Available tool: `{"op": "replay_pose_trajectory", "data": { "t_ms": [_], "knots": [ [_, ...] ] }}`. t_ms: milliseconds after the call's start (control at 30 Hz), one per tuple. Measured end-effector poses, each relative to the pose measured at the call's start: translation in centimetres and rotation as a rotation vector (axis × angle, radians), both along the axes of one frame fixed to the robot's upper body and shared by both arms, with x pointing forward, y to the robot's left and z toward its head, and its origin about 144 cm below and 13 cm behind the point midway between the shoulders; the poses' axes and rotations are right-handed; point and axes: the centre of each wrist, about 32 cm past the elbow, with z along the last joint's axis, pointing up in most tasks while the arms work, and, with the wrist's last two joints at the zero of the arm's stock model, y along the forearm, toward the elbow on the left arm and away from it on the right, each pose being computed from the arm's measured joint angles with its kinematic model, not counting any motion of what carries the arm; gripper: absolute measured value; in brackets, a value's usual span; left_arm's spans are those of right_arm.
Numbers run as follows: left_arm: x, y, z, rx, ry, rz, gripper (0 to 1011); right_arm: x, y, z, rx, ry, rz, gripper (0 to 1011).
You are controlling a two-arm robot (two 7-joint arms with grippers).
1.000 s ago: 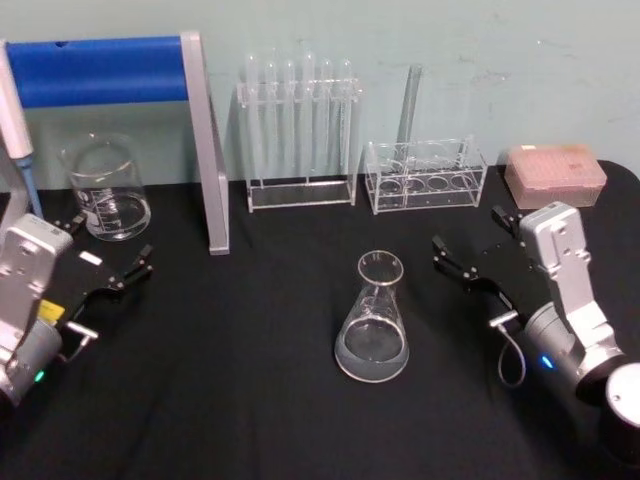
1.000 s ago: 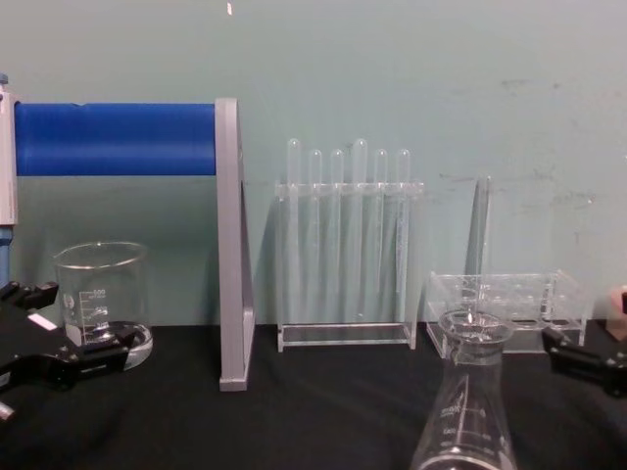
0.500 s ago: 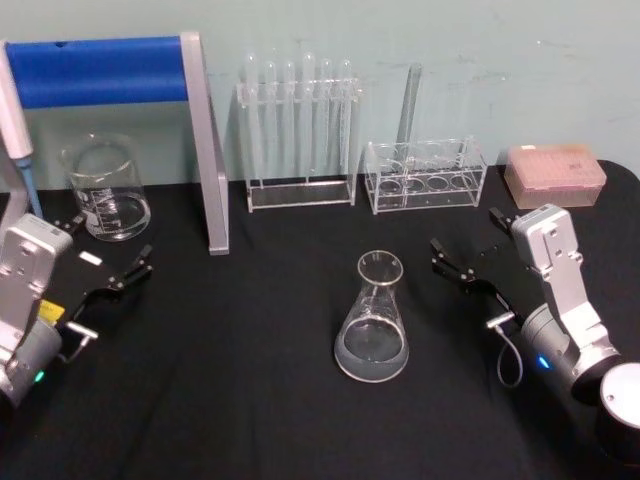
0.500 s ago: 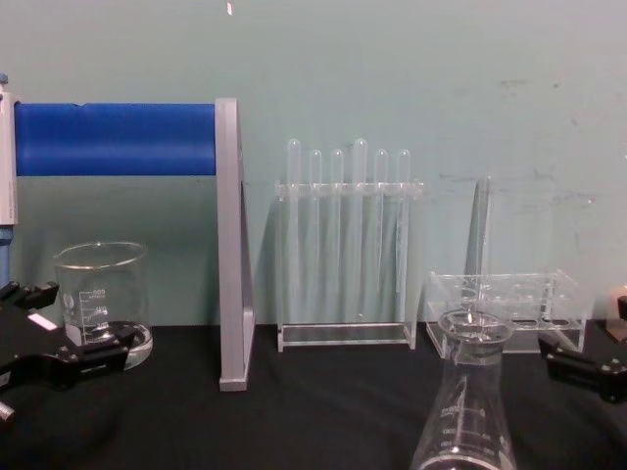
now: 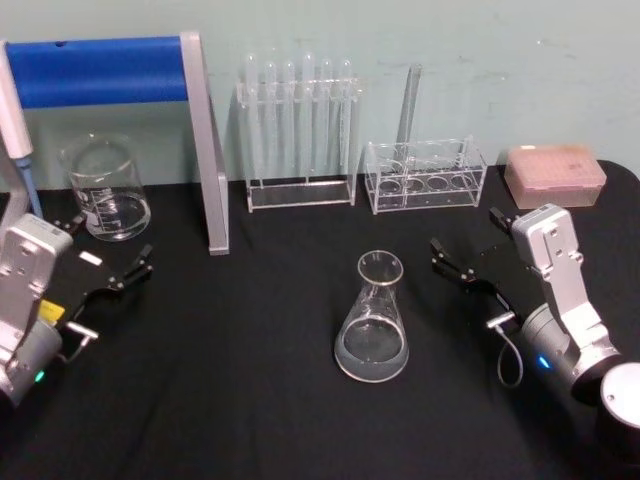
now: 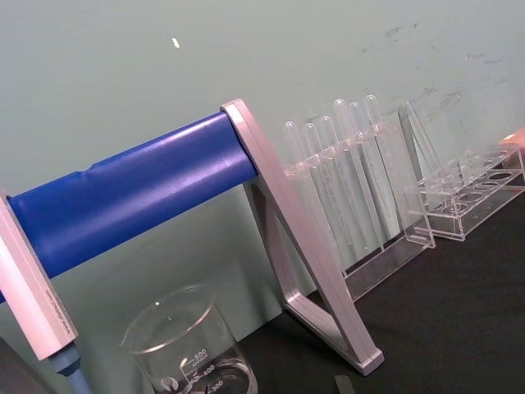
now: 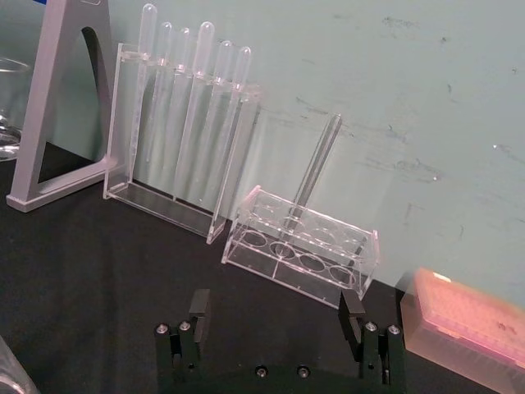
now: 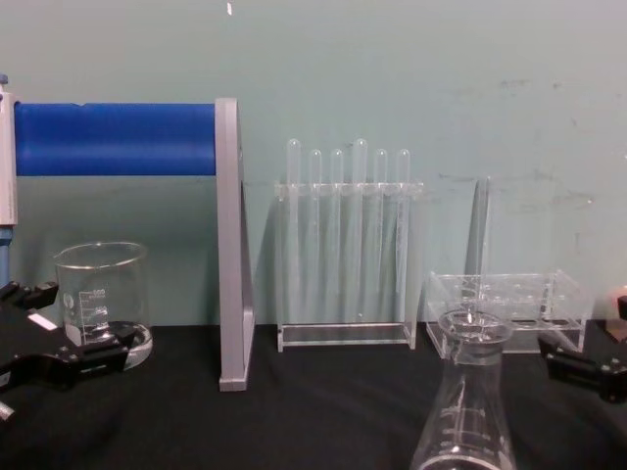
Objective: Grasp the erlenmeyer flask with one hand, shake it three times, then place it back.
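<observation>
The erlenmeyer flask (image 5: 373, 320) stands upright on the black table, roughly at its middle, clear glass with a wide base and narrow neck. It rises close in front in the chest view, the flask (image 8: 467, 401) at the lower right. My right gripper (image 5: 467, 234) hovers open to the right of the flask, apart from it, nothing between its fingers. In the right wrist view the right gripper (image 7: 276, 310) shows both fingers spread wide. My left gripper (image 5: 108, 240) rests open at the far left, near the beaker.
A glass beaker (image 5: 105, 190) sits back left beside a blue-and-grey stand (image 5: 205, 150). A rack of test tubes (image 5: 298, 130) and a lower clear rack (image 5: 425, 175) line the back wall. A pink box (image 5: 555, 175) lies back right.
My right gripper has stayed in place. The flask and the left arm have not moved.
</observation>
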Motion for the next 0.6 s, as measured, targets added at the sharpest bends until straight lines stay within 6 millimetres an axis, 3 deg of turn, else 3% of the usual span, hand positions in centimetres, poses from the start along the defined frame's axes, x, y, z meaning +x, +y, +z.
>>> {"op": "replay_pose_trajectory", "data": {
  "t_ms": [600],
  "knots": [
    [0.0, 0.0, 0.0, 0.0, 0.0, 0.0, 1001, 0.0, 0.0, 0.03, 0.001, -0.001, 0.0, 1000]
  ]
}}
